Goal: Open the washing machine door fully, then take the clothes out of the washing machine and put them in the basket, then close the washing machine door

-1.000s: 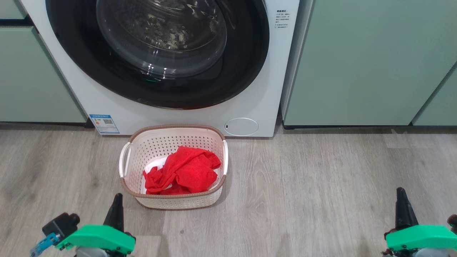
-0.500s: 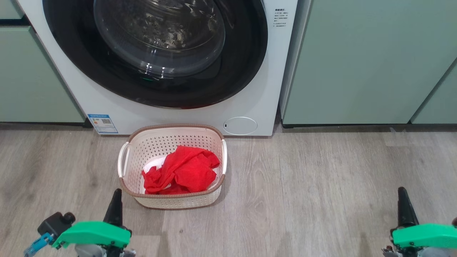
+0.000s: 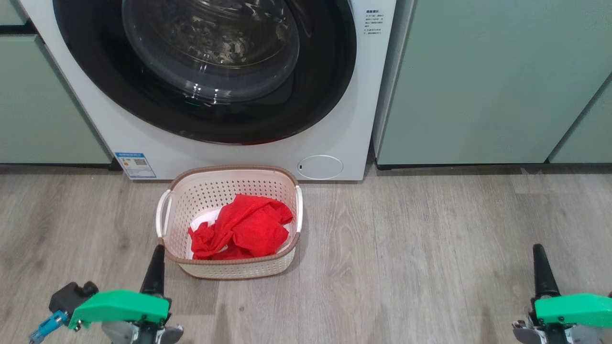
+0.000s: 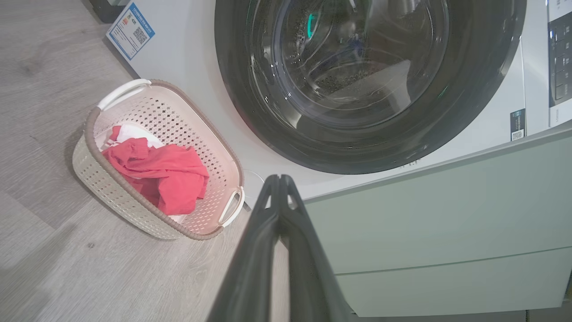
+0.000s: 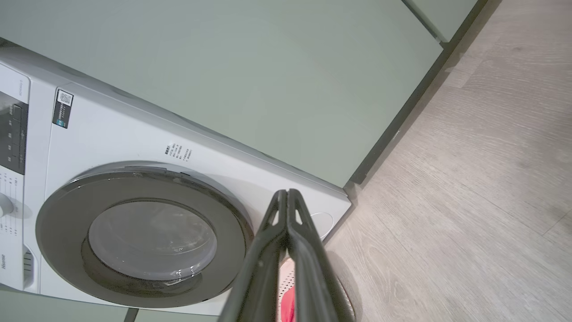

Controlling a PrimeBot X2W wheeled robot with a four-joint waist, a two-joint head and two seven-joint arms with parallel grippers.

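Head view: left gripper (image 3: 157, 253) low, closed

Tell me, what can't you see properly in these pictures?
- Head view: the top of the washing machine door is cut off by the picture's upper edge.
- Head view: the clothes cover most of the floor of the basket.
- Head view: the blue label sticker has print too small to read.
- Right wrist view: fingers of the right gripper hide most of the basket.
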